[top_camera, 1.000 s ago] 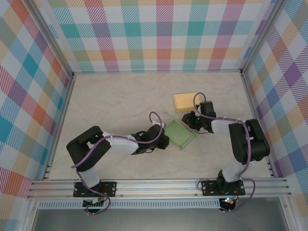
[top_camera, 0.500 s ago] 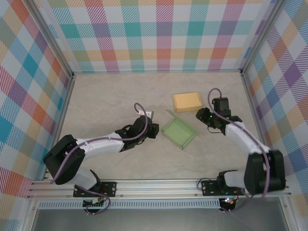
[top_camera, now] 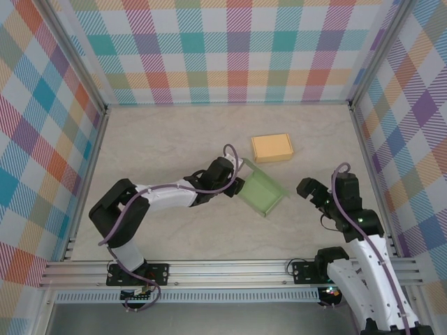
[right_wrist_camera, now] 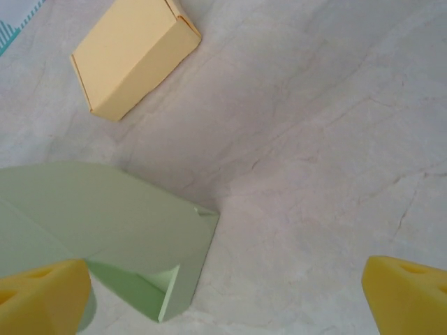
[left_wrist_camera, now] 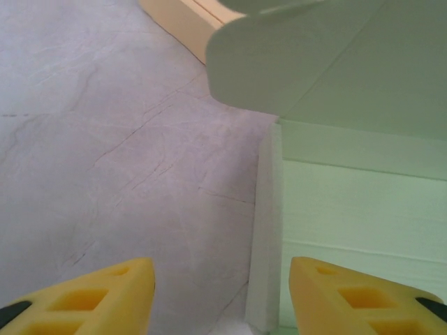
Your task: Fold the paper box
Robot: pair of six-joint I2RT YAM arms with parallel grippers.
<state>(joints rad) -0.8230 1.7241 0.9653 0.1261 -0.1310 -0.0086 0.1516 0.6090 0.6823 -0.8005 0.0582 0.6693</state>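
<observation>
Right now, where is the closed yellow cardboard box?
In the top external view, the closed yellow cardboard box lies flat on the table, right of centre toward the back, just behind the half-folded green paper box.

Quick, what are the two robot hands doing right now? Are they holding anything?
Left gripper: open, fingers on either side of the green box wall, not squeezing it.
Right gripper: wide open, holding nothing.

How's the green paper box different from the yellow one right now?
The green box is open, walls raised and a flap standing; the yellow box is folded shut into a flat block. The green box lies diagonally, the yellow box nearly square to the edges of the table. Both are paper and rest on that table.
</observation>
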